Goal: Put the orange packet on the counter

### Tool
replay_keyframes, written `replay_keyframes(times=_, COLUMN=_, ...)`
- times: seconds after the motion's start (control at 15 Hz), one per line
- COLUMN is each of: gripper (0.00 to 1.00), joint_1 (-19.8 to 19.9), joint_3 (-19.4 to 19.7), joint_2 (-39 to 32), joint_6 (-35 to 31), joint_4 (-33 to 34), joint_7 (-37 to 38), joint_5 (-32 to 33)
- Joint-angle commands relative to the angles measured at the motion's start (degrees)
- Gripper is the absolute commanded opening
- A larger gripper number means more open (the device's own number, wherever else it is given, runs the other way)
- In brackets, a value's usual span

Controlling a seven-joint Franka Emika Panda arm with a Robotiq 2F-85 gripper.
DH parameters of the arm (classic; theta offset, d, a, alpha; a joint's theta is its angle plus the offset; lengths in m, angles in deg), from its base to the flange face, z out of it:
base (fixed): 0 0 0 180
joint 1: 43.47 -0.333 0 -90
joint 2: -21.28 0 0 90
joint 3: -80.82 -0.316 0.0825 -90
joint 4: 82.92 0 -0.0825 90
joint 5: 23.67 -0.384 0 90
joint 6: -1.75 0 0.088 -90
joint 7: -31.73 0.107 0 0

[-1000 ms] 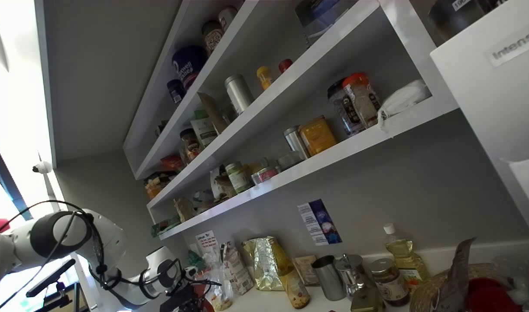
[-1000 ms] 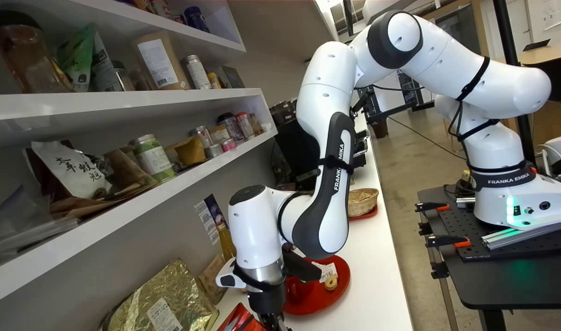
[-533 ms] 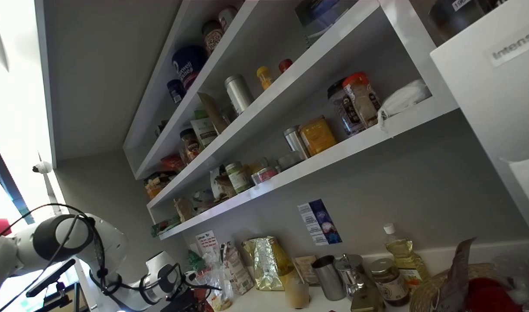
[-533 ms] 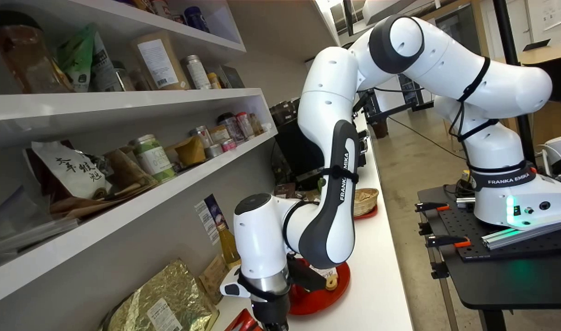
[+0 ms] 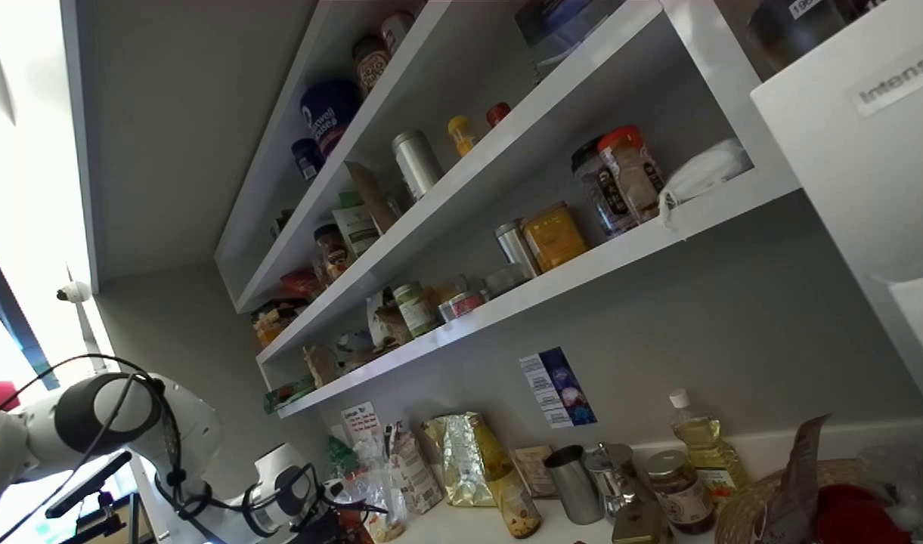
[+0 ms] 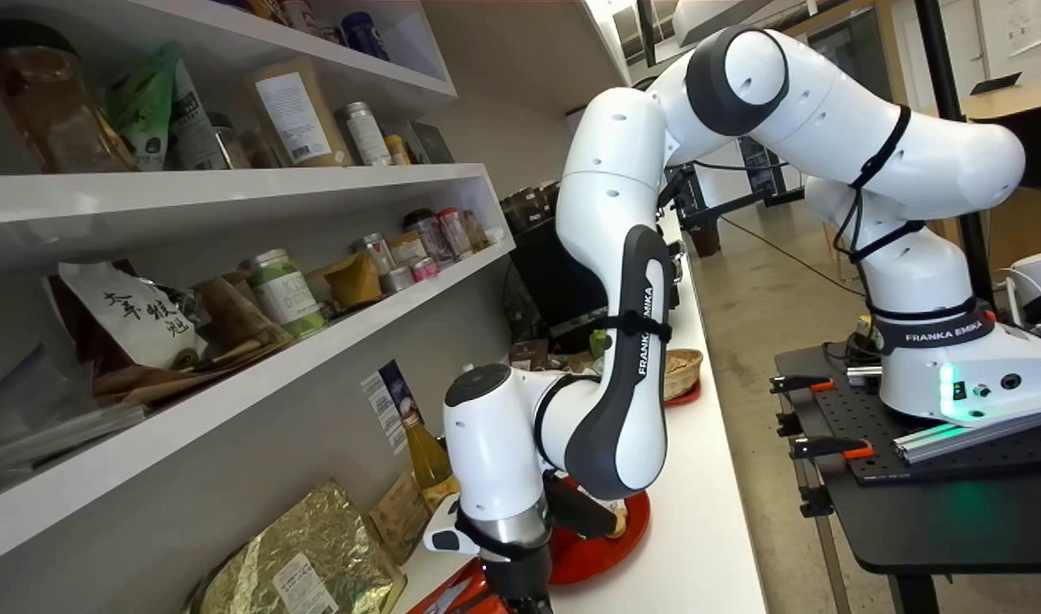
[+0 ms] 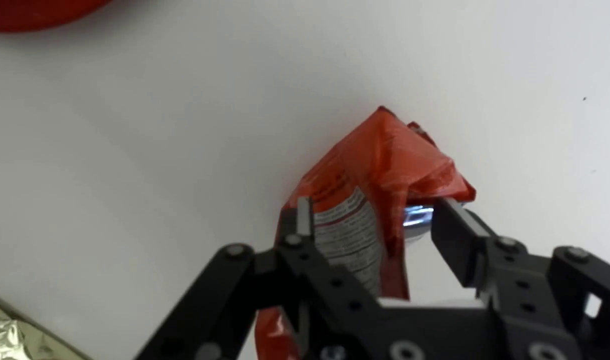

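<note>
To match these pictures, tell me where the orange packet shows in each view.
In an exterior view: orange packet at bottom, left of centre, barely showing.
In an exterior view: orange packet at the bottom edge, cut off.
Wrist view: orange packet right of centre.
Shared landmark: gold foil bag.

In an exterior view, a bag (image 6: 324,529) is standing at the table's (image 6: 695,520) wall-side edge; a plate (image 6: 601,558) is lying behind the packet (image 6: 462,588).

Orange packet (image 7: 369,185): glossy, crinkled plastic film. Counter (image 7: 160,150): smooth, matt. Gold bag (image 6: 307,533): shiny, crumpled foil.
</note>
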Motion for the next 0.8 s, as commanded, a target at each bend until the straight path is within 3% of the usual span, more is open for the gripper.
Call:
replay_keyframes(times=0.0, gripper=0.95, joint_1=0.9, joint_3=-0.3, joint_2=5.8, joint_6=2.6, joint_4=-7.6, joint_7=0.7, joint_5=0.6)
replay_keyframes(times=0.13, gripper=1.0, joint_1=2.3, joint_3=-1.5, joint_2=9.3, joint_6=5.0, joint_4=-11.9, joint_7=-0.1, joint_5=-0.1)
replay_keyframes(times=0.33, gripper=1.0, joint_1=5.3, joint_3=-4.6, joint_2=15.6, joint_6=11.3, joint_4=-18.1, joint_7=-1.4, joint_5=-2.3)
replay_keyframes(times=0.6, gripper=1.0, joint_1=12.4, joint_3=-11.9, joint_2=25.5, joint_6=25.5, joint_4=-24.4, joint_7=-10.4, joint_5=-12.1)
replay_keyframes(times=0.73, gripper=1.0, joint_1=14.9, joint_3=-13.5, joint_2=31.0, joint_6=33.1, joint_4=-26.5, joint_7=-16.0, joint_5=-16.7)
